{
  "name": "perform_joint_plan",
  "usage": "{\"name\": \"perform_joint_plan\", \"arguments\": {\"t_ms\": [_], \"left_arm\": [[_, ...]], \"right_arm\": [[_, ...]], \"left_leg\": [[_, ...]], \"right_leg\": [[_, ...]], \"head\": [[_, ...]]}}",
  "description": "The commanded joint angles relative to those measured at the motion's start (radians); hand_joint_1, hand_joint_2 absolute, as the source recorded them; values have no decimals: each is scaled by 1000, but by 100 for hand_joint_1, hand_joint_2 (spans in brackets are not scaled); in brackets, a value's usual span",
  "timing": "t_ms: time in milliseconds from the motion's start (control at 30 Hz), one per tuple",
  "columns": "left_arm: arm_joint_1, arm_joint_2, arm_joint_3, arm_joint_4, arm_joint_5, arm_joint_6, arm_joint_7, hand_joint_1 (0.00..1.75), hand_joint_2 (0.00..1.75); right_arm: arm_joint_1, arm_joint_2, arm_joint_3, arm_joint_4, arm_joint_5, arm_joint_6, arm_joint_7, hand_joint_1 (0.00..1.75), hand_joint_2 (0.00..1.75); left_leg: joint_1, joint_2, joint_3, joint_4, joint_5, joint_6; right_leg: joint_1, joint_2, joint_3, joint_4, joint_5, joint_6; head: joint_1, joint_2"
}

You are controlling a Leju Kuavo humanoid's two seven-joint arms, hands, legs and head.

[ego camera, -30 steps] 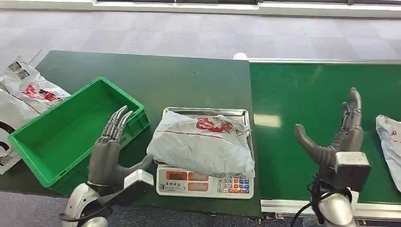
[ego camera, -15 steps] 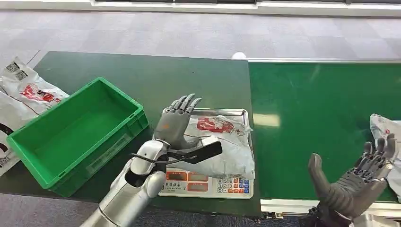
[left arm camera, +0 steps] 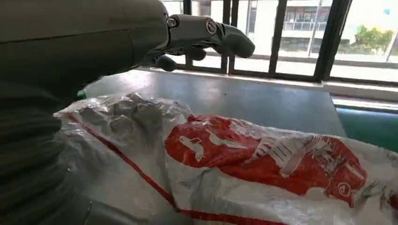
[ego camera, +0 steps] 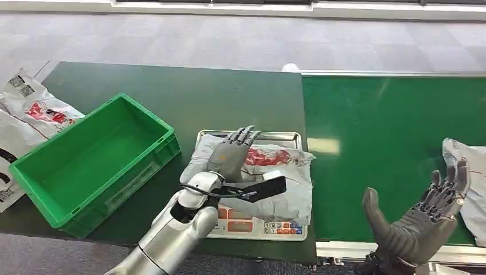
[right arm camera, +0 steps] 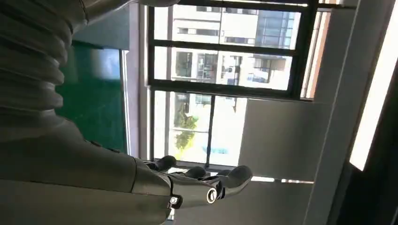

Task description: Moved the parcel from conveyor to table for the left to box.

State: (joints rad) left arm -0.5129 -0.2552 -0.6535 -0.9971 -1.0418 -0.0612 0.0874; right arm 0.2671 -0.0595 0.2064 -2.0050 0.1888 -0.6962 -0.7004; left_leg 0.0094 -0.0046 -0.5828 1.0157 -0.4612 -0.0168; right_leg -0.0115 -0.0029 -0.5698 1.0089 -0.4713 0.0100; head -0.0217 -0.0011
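A dark green bench (ego camera: 172, 91) stands on a grey floor (ego camera: 229, 34). Some white bags (ego camera: 28, 109) lie at its far left. Next comes a green box (ego camera: 86, 157). The left arm reaches forward over the scale (ego camera: 252, 226). The left robot hand (ego camera: 229, 154) is spread flat above the parcel (ego camera: 286, 183), which lies on the scale; touching or not, it is hard to tell. To the right is the green conveyor (ego camera: 378, 126). The right robot hand (ego camera: 421, 220) is raised, spread wide and holding nothing, just beside another parcel (ego camera: 467, 177).
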Motion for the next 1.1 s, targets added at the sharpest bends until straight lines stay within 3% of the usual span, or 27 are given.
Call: {"name": "perform_joint_plan", "arguments": {"t_ms": [33,267,500,833,1100], "left_arm": [[-90,-16,-123,387,-52,-135,69,175,175],[-110,0,-71,430,-26,-133,43,175,175],[-110,-1,-68,426,-25,-135,43,175,175],[-110,-1,-68,426,-25,-135,43,175,175],[-110,-1,-68,426,-25,-135,43,175,175]], "right_arm": [[-78,34,65,42,-36,4,25,0,175],[-87,48,58,51,-29,20,45,0,175],[-86,50,59,49,-28,21,46,0,175],[-86,50,59,49,-28,21,46,0,175],[-86,50,59,49,-28,21,46,0,175]], "left_leg": [[0,2,3,-3,1,1],[0,3,7,-2,0,1],[0,4,2,-5,0,2],[0,3,15,-4,-1,0],[-1,4,11,-5,1,1]], "right_leg": [[0,1,2,-3,1,0],[0,3,7,-2,1,0],[0,4,10,-4,2,0],[0,3,15,-3,0,0],[0,4,12,-4,2,-1]], "head": [[0,0],[0,0],[0,0],[0,0],[0,0]]}}
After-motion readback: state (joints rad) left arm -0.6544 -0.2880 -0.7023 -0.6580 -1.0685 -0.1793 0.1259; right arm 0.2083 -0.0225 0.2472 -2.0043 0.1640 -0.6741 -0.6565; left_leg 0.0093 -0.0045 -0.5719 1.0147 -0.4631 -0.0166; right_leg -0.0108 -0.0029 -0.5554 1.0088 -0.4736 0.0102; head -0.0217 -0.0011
